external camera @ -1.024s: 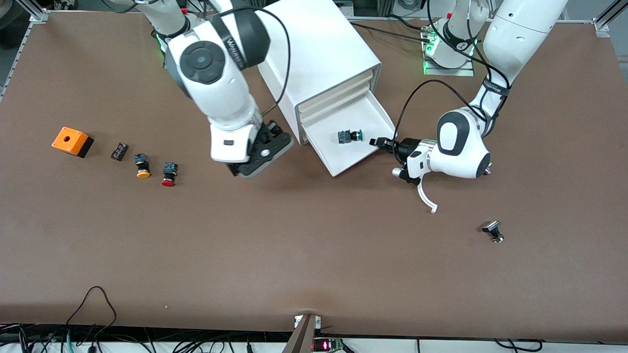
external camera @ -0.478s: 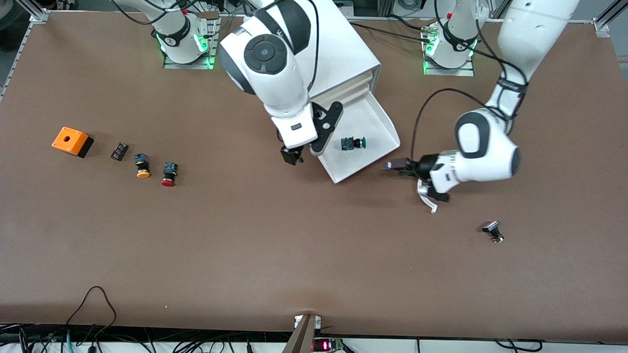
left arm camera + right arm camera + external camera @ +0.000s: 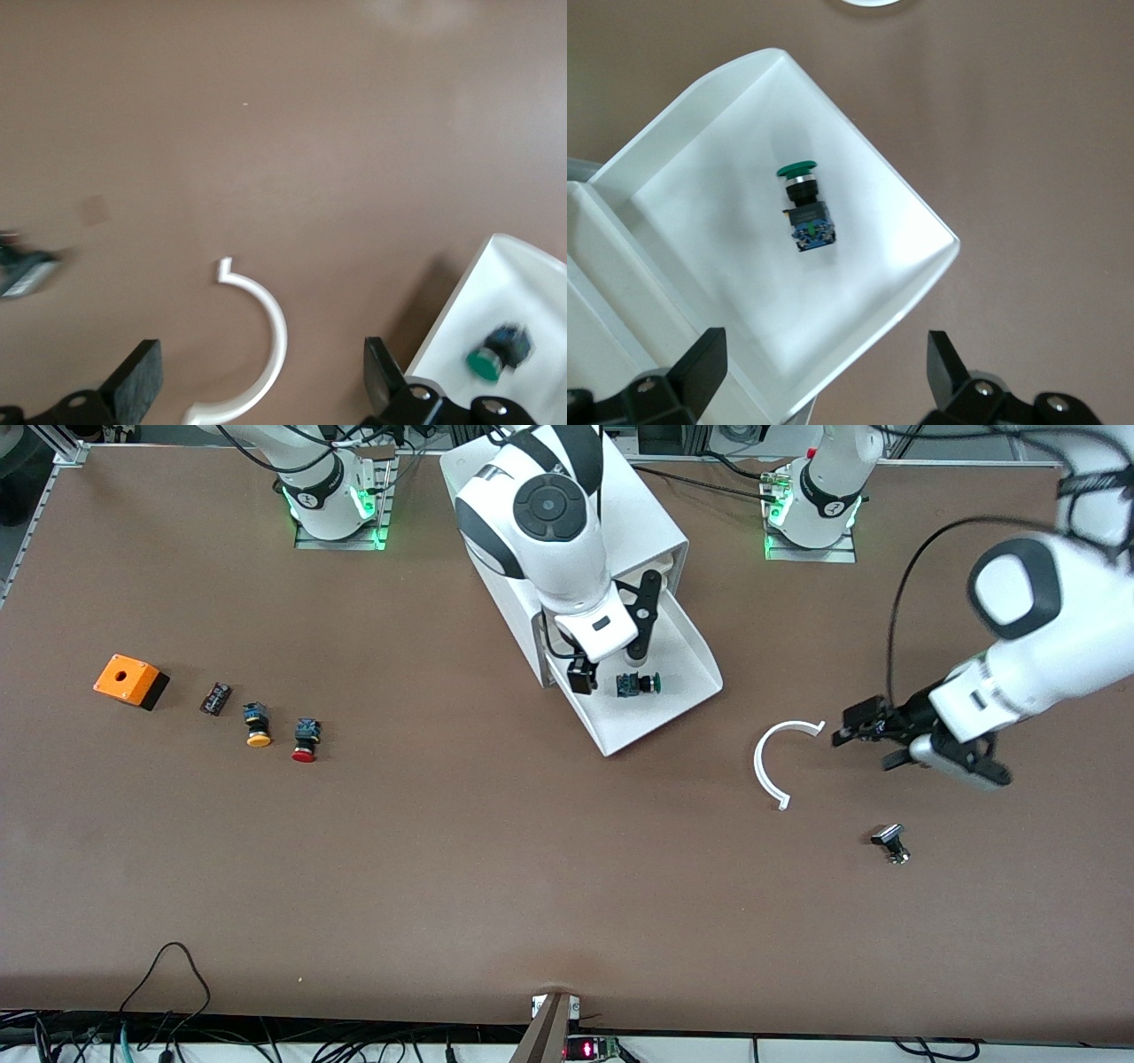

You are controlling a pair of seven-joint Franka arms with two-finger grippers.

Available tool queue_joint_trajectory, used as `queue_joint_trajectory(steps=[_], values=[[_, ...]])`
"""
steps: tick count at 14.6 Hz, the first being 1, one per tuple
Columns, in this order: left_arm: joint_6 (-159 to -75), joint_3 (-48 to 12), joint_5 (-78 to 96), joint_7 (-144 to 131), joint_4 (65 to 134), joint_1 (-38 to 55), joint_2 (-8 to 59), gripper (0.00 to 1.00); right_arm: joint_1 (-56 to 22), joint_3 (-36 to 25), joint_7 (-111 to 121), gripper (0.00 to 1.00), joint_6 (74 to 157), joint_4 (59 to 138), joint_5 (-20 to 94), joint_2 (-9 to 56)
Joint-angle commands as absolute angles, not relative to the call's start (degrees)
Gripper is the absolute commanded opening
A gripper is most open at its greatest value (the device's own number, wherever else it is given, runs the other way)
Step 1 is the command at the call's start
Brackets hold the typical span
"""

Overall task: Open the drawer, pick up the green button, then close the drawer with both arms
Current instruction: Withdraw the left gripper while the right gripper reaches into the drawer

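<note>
The drawer (image 3: 687, 691), lowest on the white cabinet (image 3: 633, 522), stands pulled out. The green-capped button (image 3: 639, 684) lies on its side in the drawer. My right gripper (image 3: 605, 669) hangs open over the drawer, just beside the button. In the right wrist view the button (image 3: 803, 209) lies on the drawer floor (image 3: 700, 221), and the right gripper (image 3: 824, 372) straddles the drawer's rim. My left gripper (image 3: 850, 726) is open over the table next to a white curved piece (image 3: 769, 763). The left wrist view shows that piece (image 3: 273, 332) between the open fingers of the left gripper (image 3: 257, 382), with the drawer (image 3: 496, 292) and button (image 3: 498, 351) farther off.
Toward the right arm's end lie an orange box (image 3: 130, 680), a small black part (image 3: 215, 698), a yellow-capped button (image 3: 257, 724) and a red-capped button (image 3: 305, 740). A small black and silver part (image 3: 890, 842) lies nearer the front camera than the left gripper.
The left gripper opened and drew away toward the left arm's end. The right arm swung over the open drawer.
</note>
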State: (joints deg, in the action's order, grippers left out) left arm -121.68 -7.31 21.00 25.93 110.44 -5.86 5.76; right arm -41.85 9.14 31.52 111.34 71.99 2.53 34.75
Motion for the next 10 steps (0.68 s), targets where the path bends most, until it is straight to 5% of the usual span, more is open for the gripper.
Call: queue_joint_trajectory(steps=[1, 4, 10], values=[[-109.9, -4.1, 12.5, 24.9, 105.6, -6.2, 0.0, 1.0, -43.8, 9.1, 34.5, 1.0, 111.1, 69.7, 1.6, 37.4], [-100.9, -3.9, 1.3, 16.0, 98.7, -6.1, -1.0, 1.0, -46.2, 8.7, 34.5, 1.0, 112.0, 69.6, -1.1, 39.7], [-96.5, -4.7, -3.3, 3.3, 99.3, -5.0, -2.1, 1.0, -47.5, 7.8, 34.3, 1.0, 121.4, 69.7, -1.3, 45.2]])
